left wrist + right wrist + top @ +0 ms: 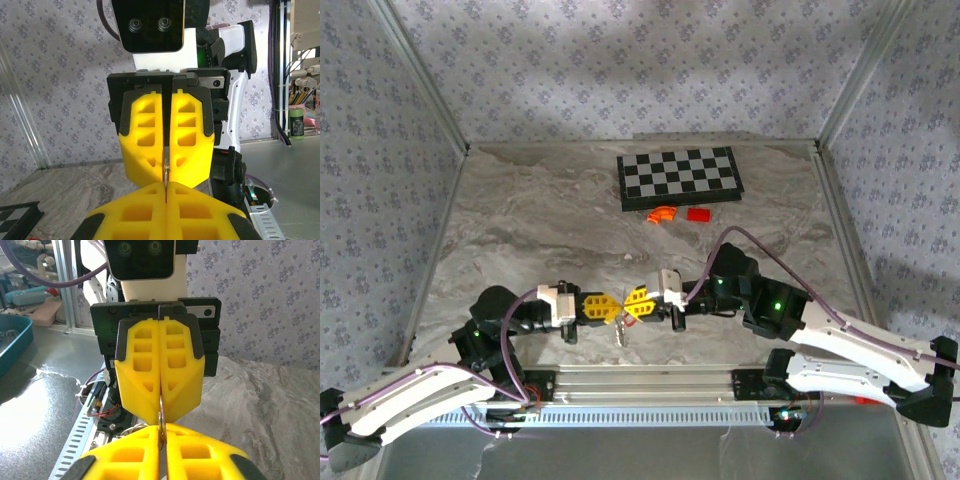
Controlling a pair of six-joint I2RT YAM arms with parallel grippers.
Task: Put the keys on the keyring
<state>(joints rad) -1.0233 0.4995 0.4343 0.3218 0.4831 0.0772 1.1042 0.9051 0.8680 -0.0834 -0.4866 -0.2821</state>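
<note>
Two claws, one keyring, three loose pieces and one tabletop, listed from near to far.

1. Left claw (614,305): yellow fingers clenched flat together, with no gap along the seam. It points toward the right arm and meets item 2 tip to tip, high over the near part of the tabletop (520,230), roughly midway between the two arm bases. A thin silvery edge of metal is pinched at its tips.

2. Right claw (630,302): yellow fingers nearly shut, with a narrow gap still closing, pointing back at item 1. In the left wrist view the same metal edge runs up into its seam, so this claw is closing on the same piece from the opposite side.

3. Keyring (620,335): thin silvery metal. Its upper part is held edge-on between the two sets of tips (161,415). The rest trails from the meeting point toward the near rail. In the right wrist view, fine wire curves show just beside the tips. Whether a key is among the trailing metal is too small to tell.

4. Chessboard (680,178): black and white, lying flat at the far side of the tabletop, well apart from the claws.

5. Orange curved piece (662,213): lies just in front of the chessboard's near edge.

6. Red block (697,214): rectangular, just beside item 5 on its right, apart from both claws.

7. Surround: patterned fabric walls (620,60) on three sides.
</note>
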